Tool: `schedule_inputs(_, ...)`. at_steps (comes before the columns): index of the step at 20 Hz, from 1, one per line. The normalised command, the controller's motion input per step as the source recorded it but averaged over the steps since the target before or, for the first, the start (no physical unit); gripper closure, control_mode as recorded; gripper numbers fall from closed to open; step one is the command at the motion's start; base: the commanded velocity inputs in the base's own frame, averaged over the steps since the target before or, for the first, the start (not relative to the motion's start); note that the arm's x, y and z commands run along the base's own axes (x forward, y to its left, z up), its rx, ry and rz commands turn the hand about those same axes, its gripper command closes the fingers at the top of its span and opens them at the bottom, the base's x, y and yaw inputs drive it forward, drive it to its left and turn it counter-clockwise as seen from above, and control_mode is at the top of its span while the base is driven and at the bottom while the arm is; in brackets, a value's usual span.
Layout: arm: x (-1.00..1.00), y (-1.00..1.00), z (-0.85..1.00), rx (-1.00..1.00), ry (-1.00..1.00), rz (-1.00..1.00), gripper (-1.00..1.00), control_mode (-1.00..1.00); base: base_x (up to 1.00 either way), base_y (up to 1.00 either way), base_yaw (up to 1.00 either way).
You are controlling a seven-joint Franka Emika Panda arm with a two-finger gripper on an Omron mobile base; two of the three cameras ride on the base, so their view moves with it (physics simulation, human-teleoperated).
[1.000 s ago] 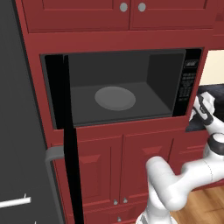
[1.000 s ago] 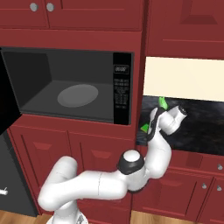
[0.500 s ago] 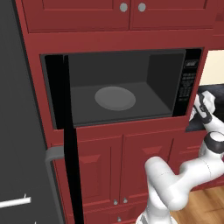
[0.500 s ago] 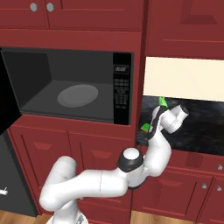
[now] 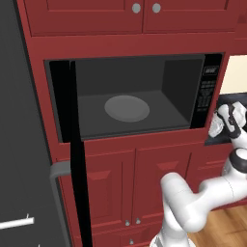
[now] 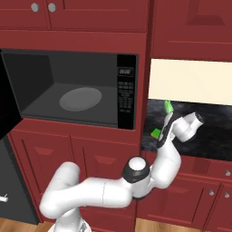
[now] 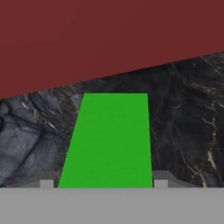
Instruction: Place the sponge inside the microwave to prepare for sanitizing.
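Pinching the sponge (image 7: 109, 140) from both sides, the claw (image 6: 164, 121) sits over the dark marbled counter (image 6: 213, 136), at about 3 o'clock from the microwave (image 6: 72, 90). Along the hand's own line of sight, the bright green face of the block runs straight up from between the finger tips (image 7: 161, 178) toward 12 o'clock, the tips tight against its left and right edges. Beyond the sponge lies black veined stone, and past that, from 10 to 2 o'clock, a plain red cabinet face (image 7: 109, 39).

From behind on the right, green patches show above and below the hand, at roughly 12 and 7 o'clock of the wrist, so the sponge is off the counter surface or nearly so; I cannot tell whether it touches the stone. The white arm (image 6: 99, 195) curls up from 7 o'clock to reach it.

Out at 9 o'clock from the claw, the microwave stands with its black door (image 5: 72, 144) swung wide toward 8 o'clock. Its grey cavity holds the round turntable (image 5: 127, 108), bare. The keypad strip (image 6: 126, 93) runs down the oven's 3 o'clock edge, nearest the hand. Red cabinets (image 5: 135, 183) sit above and below the oven.
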Motion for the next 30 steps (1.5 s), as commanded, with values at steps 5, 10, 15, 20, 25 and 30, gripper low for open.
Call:
schedule_inputs(5,-0.32,-0.31,0.18,-0.07,0.05,-0.01,1.00,-1.00,0.00,0.00,0.00)
schedule_inputs(10,-0.43,-0.19,0.26,-0.04,0.09,-0.05,1.00,-1.00,0.00,0.00,0.00)
schedule_inputs(15,-0.45,-0.15,0.26,-0.01,0.08,-0.04,1.00,-1.00,0.00,0.00,0.00)
schedule_inputs(20,-0.53,-0.11,0.28,-0.05,0.02,-0.07,1.00,-1.00,0.00,0.00,0.00)
schedule_inputs(25,-0.48,0.00,0.28,-0.09,0.02,-0.11,1.00,-1.00,0.00,0.00,0.00)
schedule_inputs(30,-0.40,0.04,0.24,-0.05,0.10,-0.07,1.00,-1.00,0.00,0.00,0.00)
